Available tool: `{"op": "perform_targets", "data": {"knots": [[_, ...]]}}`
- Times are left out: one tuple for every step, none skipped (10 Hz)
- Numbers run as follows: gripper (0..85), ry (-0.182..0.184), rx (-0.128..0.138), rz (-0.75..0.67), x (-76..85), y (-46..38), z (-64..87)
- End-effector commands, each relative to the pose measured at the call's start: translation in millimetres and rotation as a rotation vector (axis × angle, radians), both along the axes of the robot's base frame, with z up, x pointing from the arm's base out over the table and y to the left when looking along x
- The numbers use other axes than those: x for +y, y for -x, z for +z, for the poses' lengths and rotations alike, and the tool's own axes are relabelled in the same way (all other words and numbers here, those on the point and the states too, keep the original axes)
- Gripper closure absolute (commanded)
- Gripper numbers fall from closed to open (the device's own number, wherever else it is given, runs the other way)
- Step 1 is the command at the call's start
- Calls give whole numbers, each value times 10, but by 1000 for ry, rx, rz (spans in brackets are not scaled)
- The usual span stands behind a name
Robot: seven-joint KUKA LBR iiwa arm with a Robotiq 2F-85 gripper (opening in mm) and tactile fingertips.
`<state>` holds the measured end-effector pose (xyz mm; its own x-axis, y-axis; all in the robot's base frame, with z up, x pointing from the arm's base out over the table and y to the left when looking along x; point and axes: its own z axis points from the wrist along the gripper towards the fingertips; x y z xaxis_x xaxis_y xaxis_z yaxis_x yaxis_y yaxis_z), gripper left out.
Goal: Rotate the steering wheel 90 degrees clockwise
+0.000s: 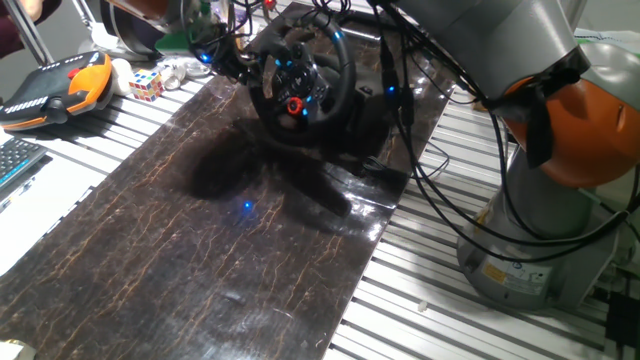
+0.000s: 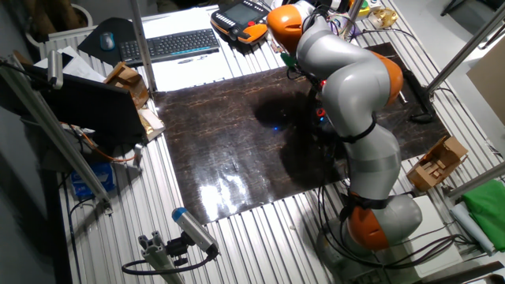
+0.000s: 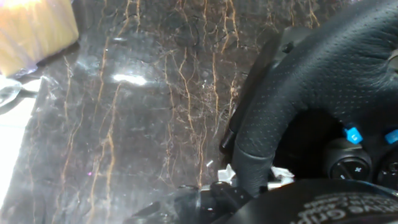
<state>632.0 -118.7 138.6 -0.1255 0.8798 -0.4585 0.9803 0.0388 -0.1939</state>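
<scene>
The steering wheel point(image 1: 300, 85) is black with a thick rim, a red button and blue-lit buttons on its hub. It stands on a bulky base at the far end of the dark marbled mat point(image 1: 230, 230). My arm reaches over it from the right, and cables hide the hand in that fixed view. In the other fixed view the arm covers almost all of the wheel. The hand view shows the stitched rim point(image 3: 292, 93) very close, with blue buttons point(image 3: 353, 134) beside it. A dark part of my gripper point(image 3: 311, 208) lies along the bottom edge; its pale fingertips show on either side of the rim.
A Rubik's cube point(image 1: 146, 84), an orange and black pendant point(image 1: 55, 90) and a keyboard point(image 2: 170, 43) lie past the mat's far left. Loose cables point(image 1: 430, 180) hang by the robot base point(image 1: 540, 250). A cardboard box point(image 2: 438, 162) stands on the slatted table.
</scene>
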Motion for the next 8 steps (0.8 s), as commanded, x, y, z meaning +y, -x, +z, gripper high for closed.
{"op": "perform_targets", "data": {"knots": [[767,1,-6,-2,-21,7,7],[843,-1,-18,-7,-32,16,11],[843,0,-25,-8,-36,21,14],[843,-7,-29,-11,-46,36,31],[843,-11,-31,-15,-61,63,52],[843,-10,-35,-20,-69,93,80],[843,-3,-39,-24,-71,104,92],[843,-1,-44,-27,-73,103,88]]}}
